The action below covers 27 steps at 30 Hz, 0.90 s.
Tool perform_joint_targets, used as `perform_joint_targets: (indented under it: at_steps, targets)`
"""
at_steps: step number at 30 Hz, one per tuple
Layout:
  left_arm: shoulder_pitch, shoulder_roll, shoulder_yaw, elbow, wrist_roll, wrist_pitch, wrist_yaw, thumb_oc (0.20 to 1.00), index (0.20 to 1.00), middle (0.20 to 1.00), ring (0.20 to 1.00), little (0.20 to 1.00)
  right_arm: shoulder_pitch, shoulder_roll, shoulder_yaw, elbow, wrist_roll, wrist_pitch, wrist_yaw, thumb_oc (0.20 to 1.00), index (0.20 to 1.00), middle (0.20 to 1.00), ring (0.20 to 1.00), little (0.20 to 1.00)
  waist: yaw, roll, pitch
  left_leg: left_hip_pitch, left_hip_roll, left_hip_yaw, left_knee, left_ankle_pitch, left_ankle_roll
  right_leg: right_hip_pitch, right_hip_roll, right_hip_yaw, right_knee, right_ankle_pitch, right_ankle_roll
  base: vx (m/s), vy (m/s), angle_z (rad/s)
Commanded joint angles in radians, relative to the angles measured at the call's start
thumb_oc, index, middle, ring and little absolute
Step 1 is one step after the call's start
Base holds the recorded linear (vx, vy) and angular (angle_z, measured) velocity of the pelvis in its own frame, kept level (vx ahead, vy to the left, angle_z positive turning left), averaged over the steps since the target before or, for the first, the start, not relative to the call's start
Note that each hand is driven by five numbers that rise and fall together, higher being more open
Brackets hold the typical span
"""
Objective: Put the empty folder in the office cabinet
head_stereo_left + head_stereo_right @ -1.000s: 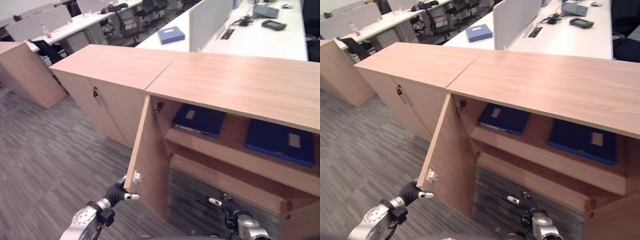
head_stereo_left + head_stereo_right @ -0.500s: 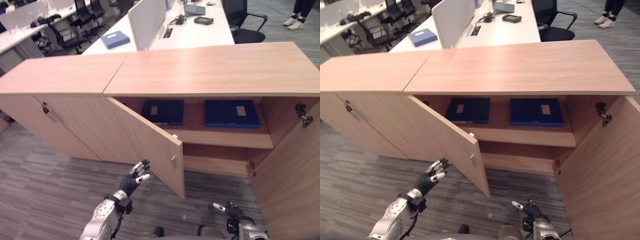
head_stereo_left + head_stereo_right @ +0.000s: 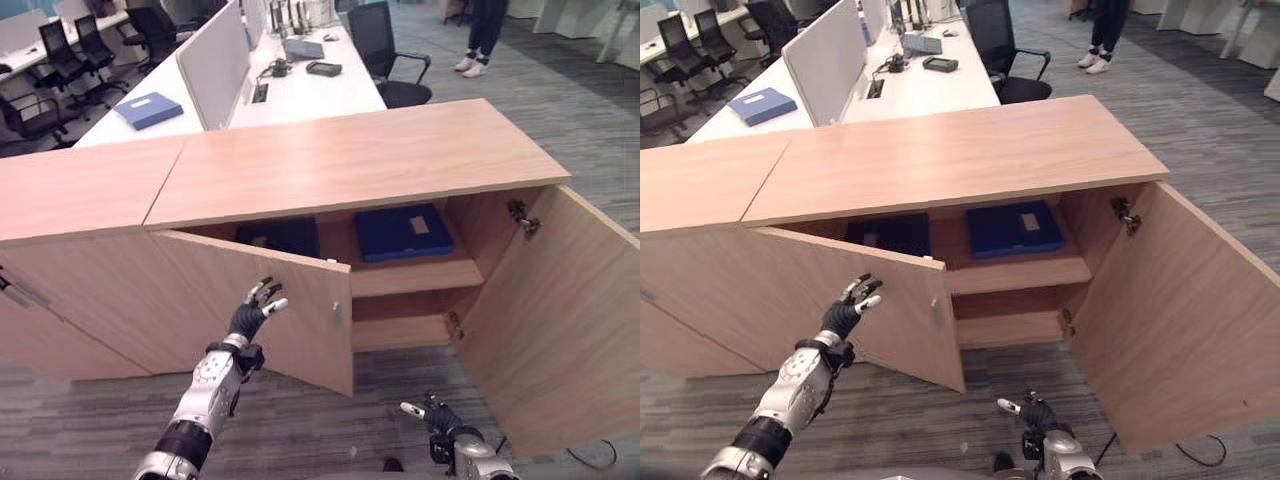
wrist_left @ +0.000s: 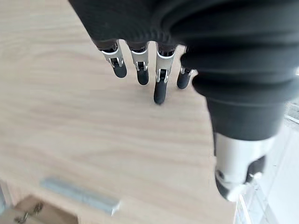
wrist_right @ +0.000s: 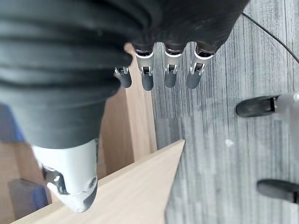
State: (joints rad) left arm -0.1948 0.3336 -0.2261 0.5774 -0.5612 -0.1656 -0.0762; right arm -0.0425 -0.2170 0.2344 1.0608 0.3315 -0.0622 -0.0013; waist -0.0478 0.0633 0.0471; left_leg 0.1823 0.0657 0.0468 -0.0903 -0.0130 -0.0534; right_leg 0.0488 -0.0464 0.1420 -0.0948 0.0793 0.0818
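The office cabinet (image 3: 360, 170) stands with both doors swung out; two blue folders (image 3: 403, 231) lie flat on its upper shelf, one half hidden behind the left door (image 3: 290, 310). Another blue folder (image 3: 148, 109) lies on the white bench (image 3: 300, 95) well behind the cabinet. Whether any of these is the empty one cannot be told, so the placing cannot be judged done, and the doors are left to shut. The left hand (image 3: 254, 313) is held before the left door's outer face, fingers (image 4: 160, 88) straight and released, grasping nothing. The right hand (image 3: 428, 413) is seen low before the cabinet, fingers relaxed and empty. The lower shelf is partly hidden.
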Motion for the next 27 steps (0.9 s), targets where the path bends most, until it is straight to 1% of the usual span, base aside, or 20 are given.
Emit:
perform_joint_targets:
  at_steps: [1, 6, 8, 10, 13, 19, 20, 23, 24, 27]
  targets:
    - [-0.111, 0.041, 0.016, 0.018, 0.028, -0.087, 0.020, 1.000, 1.000, 1.000, 1.000, 1.000, -0.006, 0.022, 0.005, 0.026, -0.006, -0.020, 0.008, 1.000, 1.000, 1.000, 1.000, 1.000, -0.016, -0.045, -0.045, -0.026, 0.016, 0.000, 0.003, -0.039, -0.036, 0.053, -0.091, -0.014, 0.019, -0.085, 0.108, 0.05, 0.061, -0.36]
    - [-0.222, 0.083, 0.016, 0.123, 0.031, -0.085, 0.038, 1.000, 1.000, 1.000, 1.000, 1.000, 0.002, 0.024, 0.008, 0.037, -0.004, -0.020, 0.017, 1.000, 1.000, 1.000, 1.000, 1.000, -0.047, -0.052, -0.053, -0.007, 0.012, 0.045, 0.003, -0.051, -0.029, 0.036, -0.093, 0.008, 0.032, -0.077, 0.124, 0.04, 0.054, -0.37]
    - [-0.280, 0.105, 0.015, 0.193, 0.033, -0.084, 0.044, 1.000, 1.000, 1.000, 1.000, 1.000, 0.005, 0.024, 0.012, 0.035, -0.003, -0.023, 0.021, 1.000, 1.000, 1.000, 1.000, 1.000, -0.064, -0.057, -0.055, 0.000, 0.010, 0.070, 0.003, -0.057, -0.027, 0.026, -0.094, 0.020, 0.040, -0.074, 0.134, 0.05, 0.066, -0.30]
    - [-0.376, 0.118, 0.022, 0.315, 0.012, -0.076, 0.048, 1.000, 1.000, 1.000, 1.000, 1.000, 0.007, 0.016, 0.015, 0.041, -0.004, -0.026, 0.024, 1.000, 1.000, 1.000, 1.000, 1.000, -0.096, -0.061, -0.058, 0.015, 0.005, 0.106, 0.003, -0.069, -0.021, 0.008, -0.098, 0.047, 0.050, -0.069, 0.150, 0.07, 0.087, -0.33]
    - [-0.418, 0.127, 0.025, 0.357, 0.002, -0.074, 0.050, 1.000, 1.000, 1.000, 1.000, 1.000, 0.003, 0.013, 0.014, 0.042, -0.003, -0.025, 0.024, 1.000, 1.000, 1.000, 1.000, 1.000, -0.104, -0.062, -0.056, 0.018, 0.002, 0.120, 0.003, -0.072, -0.019, -0.001, -0.101, 0.061, 0.055, -0.065, 0.157, 0.03, 0.047, -0.33]
    - [-0.552, 0.200, 0.040, 0.457, -0.009, -0.066, 0.061, 1.000, 1.000, 1.000, 1.000, 1.000, -0.008, 0.005, 0.021, 0.043, 0.006, -0.028, 0.031, 1.000, 1.000, 1.000, 1.000, 1.000, -0.127, -0.068, -0.046, 0.026, -0.005, 0.161, 0.003, -0.083, -0.009, -0.039, -0.099, 0.089, 0.082, -0.048, 0.180, 0.02, 0.051, -0.29]
    - [-0.561, 0.203, 0.045, 0.457, -0.013, -0.069, 0.064, 1.000, 1.000, 1.000, 1.000, 1.000, -0.008, 0.007, 0.019, 0.046, 0.011, -0.028, 0.031, 1.000, 1.000, 1.000, 1.000, 1.000, -0.126, -0.071, -0.044, 0.026, -0.007, 0.162, 0.003, -0.086, -0.009, -0.041, -0.102, 0.084, 0.085, -0.046, 0.180, 0.00, 0.037, -0.40]
    - [-0.502, 0.155, 0.036, 0.376, -0.009, -0.086, 0.069, 1.000, 1.000, 1.000, 1.000, 1.000, -0.008, 0.014, 0.001, 0.060, 0.034, -0.029, 0.029, 1.000, 1.000, 1.000, 1.000, 1.000, -0.113, -0.080, -0.039, 0.025, -0.012, 0.148, 0.003, -0.089, -0.005, -0.032, -0.118, 0.052, 0.088, -0.047, 0.180, -0.02, 0.031, -0.12]
    - [-0.438, 0.116, 0.008, 0.292, 0.023, -0.097, 0.070, 1.000, 1.000, 1.000, 1.000, 1.000, -0.015, 0.018, -0.011, 0.067, 0.040, -0.028, 0.025, 1.000, 1.000, 1.000, 1.000, 1.000, -0.099, -0.084, -0.034, 0.022, -0.015, 0.137, 0.003, -0.090, -0.002, -0.029, -0.127, 0.038, 0.088, -0.049, 0.180, -0.03, 0.026, 0.19]
    - [-0.284, 0.056, -0.040, 0.123, 0.092, -0.097, 0.059, 1.000, 1.000, 1.000, 1.000, 1.000, -0.018, 0.024, -0.038, 0.067, 0.048, -0.024, 0.020, 1.000, 1.000, 1.000, 1.000, 1.000, -0.071, -0.088, -0.027, 0.016, -0.022, 0.116, 0.003, -0.092, 0.007, -0.022, -0.142, 0.012, 0.088, -0.047, 0.180, -0.04, 0.020, 0.27]
